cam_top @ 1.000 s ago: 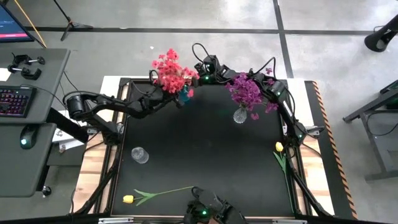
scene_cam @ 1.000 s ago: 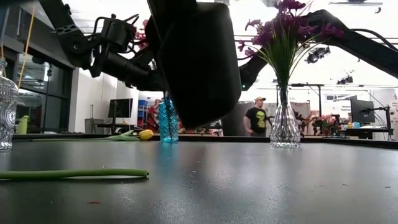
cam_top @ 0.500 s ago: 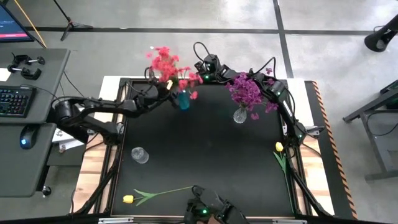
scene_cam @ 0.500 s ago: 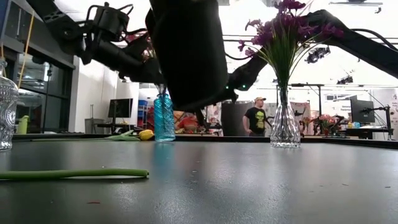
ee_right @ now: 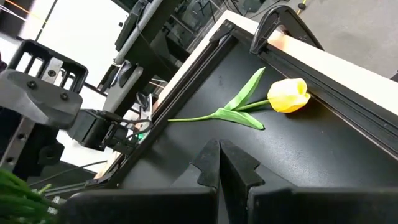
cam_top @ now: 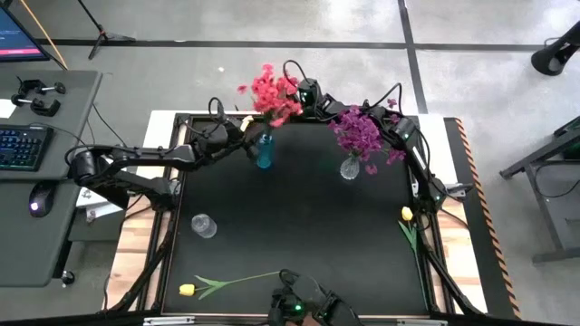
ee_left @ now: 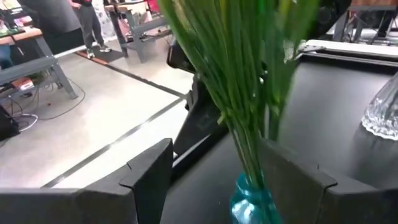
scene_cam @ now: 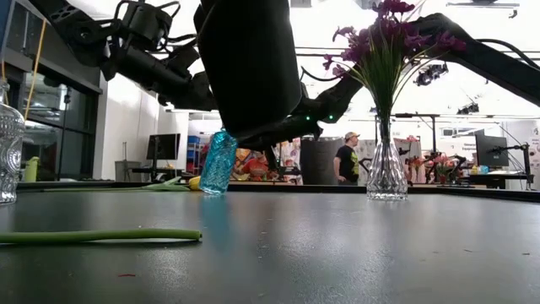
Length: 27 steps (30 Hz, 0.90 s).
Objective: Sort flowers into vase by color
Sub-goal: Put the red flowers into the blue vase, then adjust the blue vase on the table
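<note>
Left gripper hovering at the far edge of the black table, fingers spread wide apart and gripping nothing. Standing just ahead of it and between the spread fingers in the left wrist view, a blue vase, leaning over at a tilt in the low view rather than sitting upright. Carrying a thick bundle of green stems, with the red-pink flowers fanning out above and beyond the gripper, past the table's far edge. Not possible to tell whether either finger is touching the stems or the vase.

Sitting further off to the gripper's right, a clear glass vase, upright, holding the purple flowers. Well back from the gripper toward the near side, a second clear vase standing alone by the left edge.

Right gripper waiting low over the far edge of the table, near the middle, fingertips pressed together with nothing between them. Lying just ahead of it, a yellow tulip flat on the table against the raised edge, stem and leaves trailing away from the bud; same flower showing near the far edge, by the left gripper, in the high view.

Lying near the front edge, far from both grippers, another yellow flower with its long stem stretching across the table.

In the room behind, a person standing.
</note>
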### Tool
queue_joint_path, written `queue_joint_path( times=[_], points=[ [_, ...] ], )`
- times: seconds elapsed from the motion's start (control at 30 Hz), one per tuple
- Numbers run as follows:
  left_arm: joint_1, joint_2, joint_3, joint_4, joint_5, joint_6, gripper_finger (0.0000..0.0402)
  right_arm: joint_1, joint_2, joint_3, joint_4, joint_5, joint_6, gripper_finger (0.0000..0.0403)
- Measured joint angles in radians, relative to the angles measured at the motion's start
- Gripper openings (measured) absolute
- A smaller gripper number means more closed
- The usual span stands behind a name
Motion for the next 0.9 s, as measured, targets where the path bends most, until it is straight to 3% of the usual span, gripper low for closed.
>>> queue_joint_path(
  times=[0.6, 0.8, 0.9],
  points=[
    [-0.044, -0.003, -0.042, -0.08, -0.001, -0.042, 0.0228, 0.0, 0.0, 0.0, 0.0, -0.006, -0.009, 0.0],
    [-0.112, -0.023, -0.171, 0.082, -0.003, -0.07, 0.0228, 0.0, 0.0, 0.0, 0.001, -0.006, -0.028, 0.0],
    [-0.126, -0.021, -0.256, 0.18, -0.062, -0.112, 0.0228, 0.001, 0.0, 0.0, 0.003, -0.008, -0.035, 0.0]
  ],
)
